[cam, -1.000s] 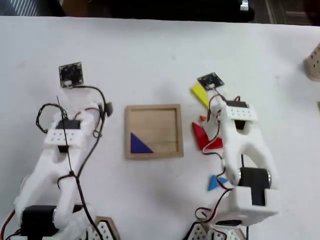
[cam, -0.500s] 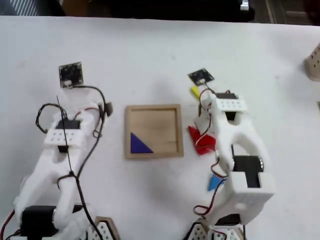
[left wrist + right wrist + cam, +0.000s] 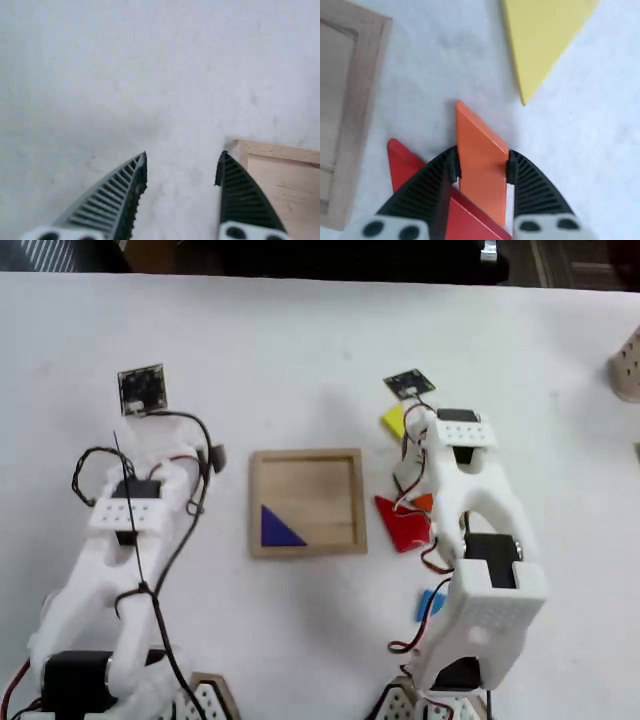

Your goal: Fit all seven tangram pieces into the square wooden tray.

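The white bench (image 3: pixel 300 350) runs back to a dark strip of room, and a pegged wooden block (image 3: pixel 628 365) stands at its edge. The tray (image 3: pixel 305 454) holds a blue triangle (image 3: pixel 277 528) in the corner nearest the left arm. The right fingers (image 3: pixel 530 185) clamp the orange piece (image 3: pixel 480 165) above the red one (image 3: pixel 403 522), with the yellow (image 3: pixel 394 420) just beyond. The left fingers (image 3: pixel 115 200) hang apart beside the tray. Since a second ago the right arm has stretched farther out and the red piece has turned.

Surface: white desk (image 3: pixel 300 350), evenly lit, all around the right gripper (image 3: pixel 481 161)
Beyond: dark strip (image 3: pixel 300 258) past its far edge, well ahead of the gripper
Side: holed wooden block (image 3: pixel 628 365), well apart
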### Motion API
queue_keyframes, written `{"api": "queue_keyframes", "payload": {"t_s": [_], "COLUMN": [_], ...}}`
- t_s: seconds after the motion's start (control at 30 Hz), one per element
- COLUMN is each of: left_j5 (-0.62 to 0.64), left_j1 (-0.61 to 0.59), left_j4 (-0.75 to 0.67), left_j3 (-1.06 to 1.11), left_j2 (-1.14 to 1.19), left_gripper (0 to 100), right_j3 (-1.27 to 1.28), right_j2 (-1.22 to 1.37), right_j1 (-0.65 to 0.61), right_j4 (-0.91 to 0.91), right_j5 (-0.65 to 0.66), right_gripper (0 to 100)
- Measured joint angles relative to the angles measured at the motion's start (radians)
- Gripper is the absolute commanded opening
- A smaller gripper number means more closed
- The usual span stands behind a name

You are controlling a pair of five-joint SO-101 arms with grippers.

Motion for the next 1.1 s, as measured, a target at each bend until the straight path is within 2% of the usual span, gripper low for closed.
{"api": "queue_keyframes", "payload": {"t_s": [0.27, 0.57, 0.8, 1.0, 1.1], "left_j5": [0.000, 0.000, 0.000, 0.000, 0.000], "left_j1": [0.000, 0.000, 0.000, 0.000, 0.000], "left_j4": [0.000, 0.000, 0.000, 0.000, 0.000], "left_j3": [0.000, 0.000, 0.000, 0.000, 0.000], "left_j2": [0.000, 0.000, 0.000, 0.000, 0.000], "left_gripper": [23, 23, 23, 23, 23], "right_j3": [-0.011, -0.011, -0.009, -0.009, -0.029], "right_j2": [-0.100, -0.275, -0.227, -0.126, -0.077], "right_j1": [-0.048, -0.315, -0.529, -0.566, -0.566], "right_j4": [0.152, 0.249, 0.138, 0.003, -0.018], "right_j5": [-0.046, -0.196, -0.219, -0.219, -0.219], "right_gripper": [3.0, 3.0, 3.5, 4.2, 12.0]}}
